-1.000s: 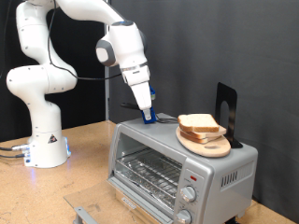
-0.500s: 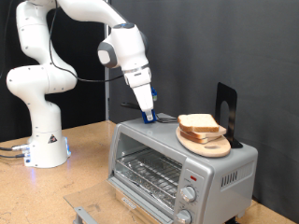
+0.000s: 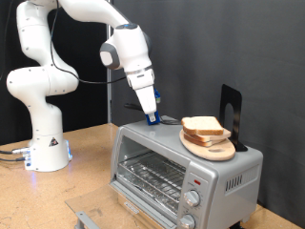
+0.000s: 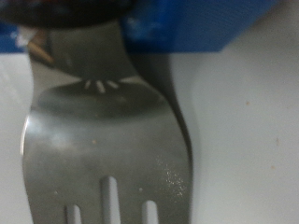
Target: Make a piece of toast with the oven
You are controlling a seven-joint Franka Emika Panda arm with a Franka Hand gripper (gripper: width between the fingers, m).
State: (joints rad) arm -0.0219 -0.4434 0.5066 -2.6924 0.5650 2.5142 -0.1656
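The silver-grey toaster oven [image 3: 181,170] stands on the wooden table, its wire rack visible through the front. Three slices of bread [image 3: 202,125] lie stacked on a round wooden board [image 3: 215,148] on the oven's top, towards the exterior view's right. My gripper [image 3: 151,119], with blue fingertips, points down onto the oven's top at its left rear, apart from the bread. The wrist view shows a metal fork [image 4: 112,140] filling the frame, lying on the pale oven top [image 4: 252,140], with its neck between my blue fingers [image 4: 187,23]. The fork's handle [image 3: 170,121] sticks out away from the bread.
A black upright stand [image 3: 232,113] is behind the board. The arm's white base [image 3: 43,143] stands at the exterior view's left. The grey piece [image 3: 88,218] in front of the oven is the handle of its open glass door. The oven's two knobs [image 3: 191,205] face the front right.
The gripper shifted very slightly at the oven's top a second ago and has since held still. The bread and board have not moved.
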